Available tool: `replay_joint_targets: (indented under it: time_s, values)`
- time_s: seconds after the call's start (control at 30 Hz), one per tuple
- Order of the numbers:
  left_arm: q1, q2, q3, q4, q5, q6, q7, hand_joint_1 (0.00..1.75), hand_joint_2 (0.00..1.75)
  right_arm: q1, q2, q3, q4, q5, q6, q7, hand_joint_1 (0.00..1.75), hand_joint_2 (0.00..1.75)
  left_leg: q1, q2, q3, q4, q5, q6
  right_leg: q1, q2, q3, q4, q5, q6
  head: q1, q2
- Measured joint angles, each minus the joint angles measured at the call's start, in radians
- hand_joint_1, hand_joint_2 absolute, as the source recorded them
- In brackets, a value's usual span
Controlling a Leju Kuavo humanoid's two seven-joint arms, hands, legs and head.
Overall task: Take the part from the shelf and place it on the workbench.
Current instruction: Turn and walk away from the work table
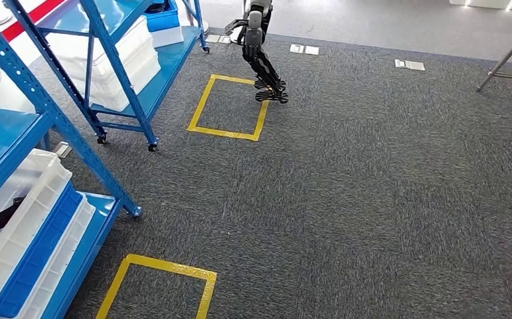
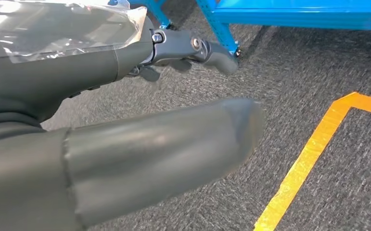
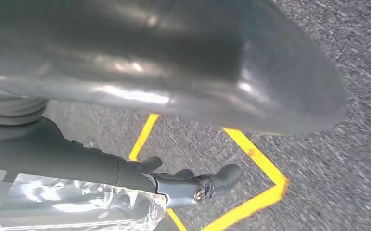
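Hanging low over grey carpet, left hand and right hand both partly wrapped in crinkled clear plastic film; both open and empty. Part probably waiting in white crates on blue shelf, tabletop unseen.

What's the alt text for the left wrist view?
The robot's left hand hangs above grey carpet, thick grey thumb in front and darker fingers behind, with clear plastic film wrapped over the back of the hand. Beyond are a yellow tape line on the floor and the blue shelf.
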Motion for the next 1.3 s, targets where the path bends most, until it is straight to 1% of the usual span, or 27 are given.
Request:
replay_joint_targets:
  time_s: [0.07,0.1,0.13,0.2,0.27,0.3,0.33,0.37,0.43,0.47,0.5,0.57,0.6,0.63,0.67,0.73,0.77,0.8,0.83,0.87,0.93,0.97,1.03,1.1,1.17,1.23,1.3]
  values:
    - [0.001,0.0,0.0,0.0,0.0,0.0,0.0,0.0,0.0,-0.001,0.001,0.0,-0.001,0.002,0.0,-0.001,0.0,0.0,-0.003,-0.021,0.0,-0.006,0.006,0.009,0.002,-0.014,0.005,-0.002,-0.002,0.01,0.0,0.0]
    - [0.001,0.0,0.0,0.0,0.0,0.0,-0.001,0.0,0.0,-0.002,0.002,0.0,-0.001,0.002,0.0,-0.001,0.0,0.0,-0.001,-0.031,0.003,-0.013,0.01,0.015,0.001,-0.005,0.005,0.002,-0.007,0.015,0.0,0.0]
    - [0.001,0.0,0.0,0.0,0.0,0.0,-0.001,0.0,0.0,-0.002,0.002,0.0,-0.002,0.003,0.0,-0.002,0.0,0.0,0.002,-0.041,0.006,-0.02,0.016,0.022,-0.001,0.016,-0.002,0.021,-0.019,0.017,0.0,0.0]
    - [-0.001,0.0,0.001,0.0,0.0,0.0,-0.002,0.0,0.0,0.0,0.001,-0.001,-0.003,0.003,0.0,-0.004,0.0,0.0,0.005,-0.062,0.008,-0.028,0.023,0.031,-0.006,0.074,-0.048,0.124,-0.071,0.012,0.002,0.0]
    - [-0.001,0.0,0.001,0.0,0.0,0.0,-0.003,0.0,0.0,0.004,-0.001,-0.002,-0.003,0.003,0.0,-0.004,0.0,0.0,0.005,-0.09,0.004,-0.028,0.026,0.034,-0.01,0.095,-0.112,0.254,-0.122,0.009,0.003,0.0]
    - [0.0,-0.001,0.001,0.0,0.0,0.0,-0.003,0.0,0.0,0.006,-0.002,-0.004,-0.002,0.003,0.0,-0.004,0.0,0.0,0.005,-0.104,0.003,-0.027,0.027,0.033,-0.011,0.096,-0.126,0.281,-0.126,0.015,0.002,0.0]
    - [0.001,-0.001,0.001,0.0,0.0,0.0,-0.003,0.0,0.0,0.008,-0.003,-0.005,-0.002,0.003,0.0,-0.004,0.0,0.0,0.005,-0.118,0.004,-0.027,0.028,0.032,-0.013,0.098,-0.12,0.266,-0.112,0.024,0.003,0.0]
    - [0.002,-0.002,0.002,0.0,0.0,0.0,-0.003,0.0,0.0,0.008,-0.004,-0.005,-0.002,0.003,0.0,-0.004,0.0,0.0,0.006,-0.133,0.004,-0.025,0.028,0.03,-0.016,0.103,-0.094,0.209,-0.083,0.035,0.003,0.0]
    - [0.002,-0.002,0.002,0.0,0.0,0.0,-0.003,0.0,0.0,0.008,-0.005,-0.006,-0.002,0.003,0.0,-0.005,0.0,0.0,0.007,-0.158,0.003,-0.02,0.027,0.021,-0.024,0.141,-0.031,0.066,-0.023,0.05,0.003,0.0]
    - [0.001,-0.002,0.002,0.0,0.0,0.0,-0.003,0.0,0.0,0.008,-0.006,-0.007,-0.002,0.003,0.0,-0.005,0.0,0.0,0.006,-0.168,0.001,-0.016,0.026,0.016,-0.025,0.162,-0.012,0.021,-0.005,0.049,0.002,0.0]
    - [0.001,-0.001,0.002,0.0,0.0,0.0,-0.004,0.0,0.0,0.007,-0.006,-0.007,-0.002,0.003,0.0,-0.005,0.0,0.0,0.006,-0.177,-0.002,-0.014,0.026,0.009,-0.025,0.176,-0.006,0.003,0.001,0.044,0.002,0.0]
    - [0.002,0.0,0.002,0.0,0.0,0.0,-0.005,0.0,0.0,0.006,-0.006,-0.01,-0.002,0.002,0.0,-0.005,0.0,0.0,0.007,-0.196,-0.009,-0.014,0.03,-0.003,-0.022,0.169,-0.006,0.004,0.005,0.03,-0.001,0.0]
    - [0.003,0.001,0.002,0.0,-0.001,0.0,-0.005,0.0,0.0,0.005,-0.005,-0.011,-0.002,0.002,-0.001,-0.005,0.0,0.0,0.009,-0.196,-0.014,-0.012,0.03,-0.008,-0.024,0.158,-0.004,0.003,0.008,0.024,-0.002,0.0]
    - [0.004,0.001,0.002,0.0,-0.002,0.0,-0.006,0.0,0.0,0.005,-0.005,-0.013,-0.003,0.001,-0.001,-0.006,0.0,0.0,0.009,-0.178,-0.022,0.002,0.021,-0.012,-0.025,0.146,-0.003,0.002,0.01,0.016,-0.004,0.0]
    - [0.004,0.001,0.002,0.0,-0.004,0.0,-0.007,0.0,0.0,0.006,-0.004,-0.016,-0.003,0.0,-0.002,-0.008,0.0,0.0,0.008,-0.151,-0.038,0.034,-0.001,-0.015,-0.027,0.132,-0.003,0.0,0.012,0.008,-0.007,0.0]
    - [0.002,0.0,0.002,0.0,-0.01,0.0,-0.011,0.0,0.0,0.011,-0.005,-0.021,-0.003,-0.004,-0.004,-0.012,0.0,0.0,0.008,-0.09,-0.098,0.157,-0.07,-0.02,-0.02,0.102,-0.006,0.0,0.012,-0.003,-0.011,0.0]
    - [0.001,0.0,0.002,0.0,-0.013,0.0,-0.013,0.0,0.0,0.014,-0.006,-0.023,-0.003,-0.006,-0.005,-0.014,0.0,0.0,0.009,-0.078,-0.131,0.225,-0.099,-0.022,-0.017,0.087,-0.007,0.0,0.011,-0.005,-0.012,0.0]
    - [0.002,0.0,0.002,0.0,-0.015,0.0,-0.015,0.0,0.0,0.016,-0.007,-0.026,-0.003,-0.008,-0.006,-0.015,0.0,0.0,0.01,-0.073,-0.153,0.271,-0.113,-0.023,-0.014,0.071,-0.008,0.0,0.01,-0.006,-0.012,0.0]
    - [0.003,0.0,0.002,0.0,-0.016,-0.001,-0.016,0.0,0.0,0.017,-0.008,-0.029,-0.003,-0.009,-0.006,-0.017,0.0,0.0,0.011,-0.069,-0.156,0.28,-0.107,-0.023,-0.013,0.058,-0.009,0.0,0.01,-0.007,-0.012,0.0]
    - [0.004,0.0,0.002,0.0,-0.017,-0.001,-0.017,0.0,0.0,0.017,-0.008,-0.031,-0.003,-0.009,-0.007,-0.019,0.0,0.0,0.012,-0.064,-0.136,0.246,-0.083,-0.021,-0.011,0.045,-0.008,0.0,0.009,-0.007,-0.012,0.0]
    - [0.004,0.001,0.002,0.0,-0.017,-0.001,-0.019,0.0,0.0,0.016,-0.008,-0.034,-0.003,-0.009,-0.007,-0.021,0.0,0.0,0.008,-0.035,-0.056,0.105,-0.023,-0.013,-0.009,0.024,-0.004,0.0,0.007,-0.007,-0.012,0.0]
    - [0.002,0.001,0.002,0.0,-0.018,-0.001,-0.021,0.0,0.0,0.015,-0.008,-0.035,-0.003,-0.009,-0.008,-0.022,0.0,0.0,0.005,-0.02,-0.022,0.044,-0.004,-0.008,-0.005,0.016,-0.003,0.0,0.004,-0.005,-0.011,0.0]
    - [0.0,0.001,0.002,0.0,-0.018,-0.001,-0.022,0.0,0.0,0.014,-0.008,-0.039,-0.003,-0.009,-0.009,-0.022,0.0,0.0,-0.003,-0.008,0.002,-0.005,0.004,0.0,-0.001,0.001,-0.001,0.0,0.001,0.002,-0.01,0.0]
    - [0.001,0.001,0.002,0.0,-0.017,-0.001,-0.023,0.0,0.0,0.012,-0.008,-0.042,-0.003,-0.008,-0.01,-0.022,0.0,0.0,-0.003,-0.027,0.003,-0.013,0.01,0.01,-0.001,-0.008,0.002,-0.001,-0.002,0.012,-0.011,0.0]
    - [0.002,0.001,0.002,0.0,-0.017,-0.001,-0.023,0.0,0.0,0.01,-0.007,-0.043,-0.004,-0.008,-0.01,-0.022,0.0,0.0,0.003,-0.045,0.01,-0.028,0.02,0.022,-0.002,0.027,-0.008,0.032,-0.022,0.018,-0.01,0.0]
    - [-0.001,0.0,0.002,0.0,-0.017,-0.001,-0.023,0.0,0.0,0.011,-0.008,-0.045,-0.004,-0.008,-0.01,-0.022,0.0,0.0,0.007,-0.064,0.011,-0.035,0.027,0.029,-0.006,0.079,-0.058,0.146,-0.078,0.015,-0.008,0.0]
    - [-0.001,0.0,0.002,0.0,-0.017,-0.001,-0.023,0.0,0.0,0.015,-0.01,-0.047,-0.004,-0.009,-0.01,-0.021,0.0,0.0,0.009,-0.089,0.008,-0.034,0.03,0.031,-0.01,0.095,-0.122,0.277,-0.127,0.017,-0.008,0.0]
